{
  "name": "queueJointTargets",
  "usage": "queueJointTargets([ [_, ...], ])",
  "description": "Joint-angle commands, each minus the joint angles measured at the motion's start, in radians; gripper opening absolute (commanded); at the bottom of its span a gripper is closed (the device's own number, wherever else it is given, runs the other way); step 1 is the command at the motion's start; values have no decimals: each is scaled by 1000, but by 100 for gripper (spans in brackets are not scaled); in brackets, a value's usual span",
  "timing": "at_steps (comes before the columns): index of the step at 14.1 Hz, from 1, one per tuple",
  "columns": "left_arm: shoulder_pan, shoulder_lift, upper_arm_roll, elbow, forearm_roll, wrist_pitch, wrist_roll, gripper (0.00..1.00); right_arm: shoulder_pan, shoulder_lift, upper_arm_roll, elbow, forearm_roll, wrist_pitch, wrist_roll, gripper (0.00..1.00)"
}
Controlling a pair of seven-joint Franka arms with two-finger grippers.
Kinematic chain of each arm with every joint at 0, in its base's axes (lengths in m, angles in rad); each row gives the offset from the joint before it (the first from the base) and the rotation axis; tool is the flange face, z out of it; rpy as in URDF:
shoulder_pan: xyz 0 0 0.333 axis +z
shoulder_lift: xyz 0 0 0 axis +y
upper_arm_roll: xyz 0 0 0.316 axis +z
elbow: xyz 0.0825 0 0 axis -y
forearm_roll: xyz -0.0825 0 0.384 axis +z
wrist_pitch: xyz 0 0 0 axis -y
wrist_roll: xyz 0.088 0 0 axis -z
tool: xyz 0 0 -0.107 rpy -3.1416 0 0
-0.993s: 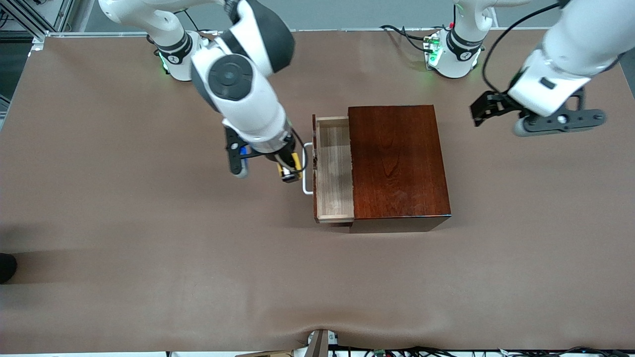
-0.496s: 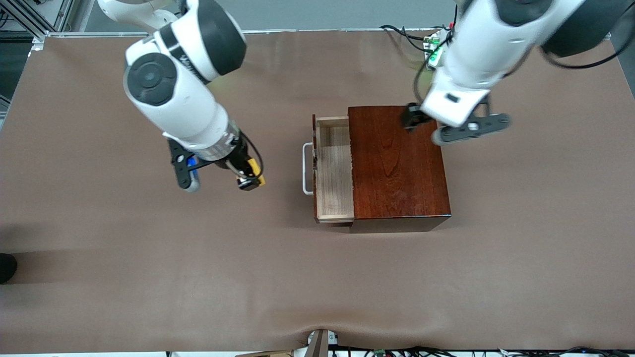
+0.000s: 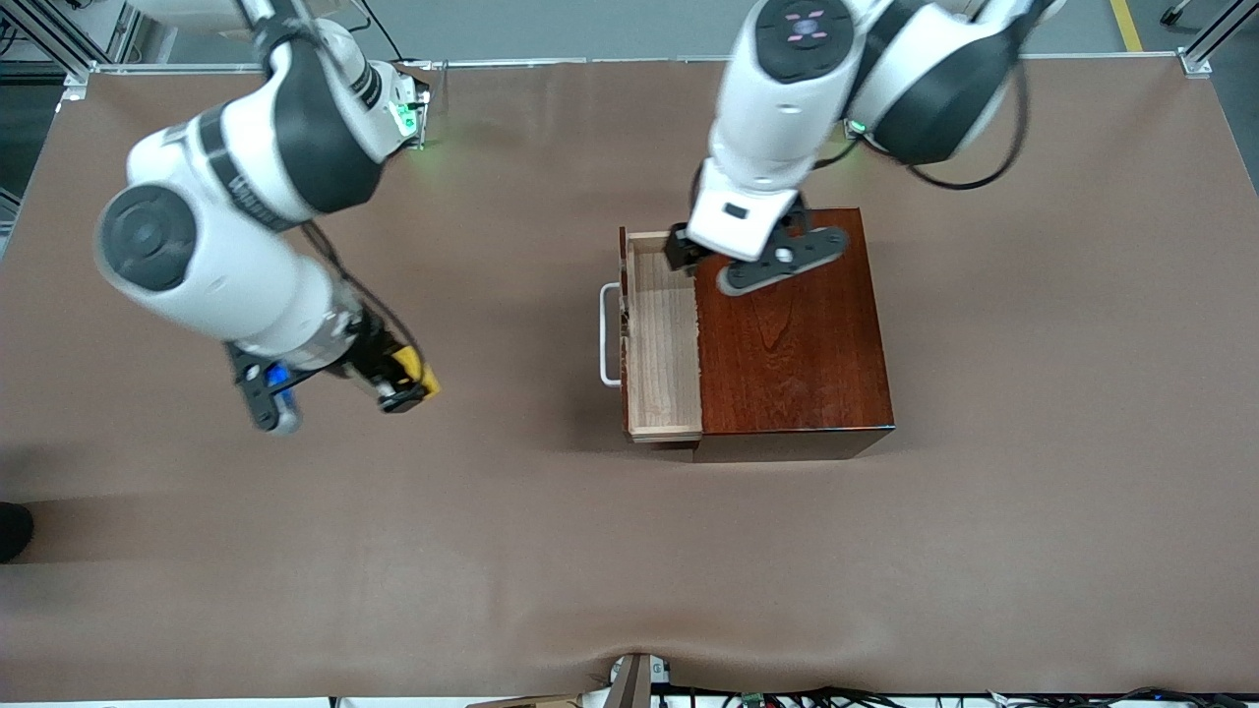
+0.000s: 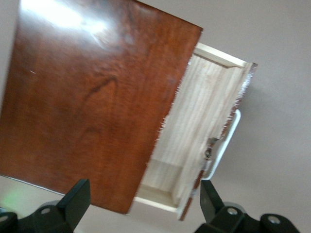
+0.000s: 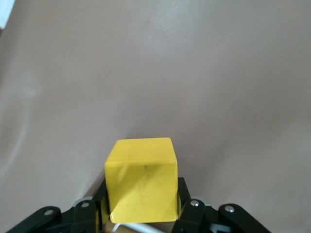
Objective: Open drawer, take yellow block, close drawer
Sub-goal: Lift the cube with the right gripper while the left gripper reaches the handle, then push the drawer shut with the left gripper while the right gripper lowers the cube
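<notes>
You have the wooden box (image 3: 792,329) mid-tabletop (image 3: 1033,442), its drawer (image 3: 662,334) pulled out toward the right arm's end. Your left tool (image 3: 681,248) hangs over the drawer; your right tool (image 3: 398,385) holds the yellow block (image 3: 411,369) over bare tabletop, well apart from the box.

Both arms are glossy white with rounded black joint sections and round dark end caps; the left arm's cap carries small pink marks. Black cables loop along each forearm. Green lights glow at both bases by the table's far edge. The left end effector (image 3: 679,258) and the right end effector (image 3: 405,391) are black, the right's camera mount showing a blue spot.
</notes>
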Motion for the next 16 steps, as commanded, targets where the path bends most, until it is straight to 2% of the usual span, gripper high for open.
queueJointTargets([
  [1,-102,112,11,108,81,39,-153,100,-55,-42,18,-94,-12,-17,-118,0],
  [4,-200,212,55,154,99,160,-349,100,-121,-54,20,-159,-14,-23,-222,0],
  [8,-445,294,299,168,98,298,-515,100,-187,-76,18,-253,-14,-20,-407,0],
  [9,-487,319,335,185,98,316,-552,100,-191,-74,18,-257,-16,-20,-427,0],
  [14,-522,402,361,205,98,461,-787,100,-230,-76,18,-308,-35,-18,-592,0],
  [16,-530,436,373,205,98,476,-836,100,-273,-70,20,-331,-46,5,-699,0],
])
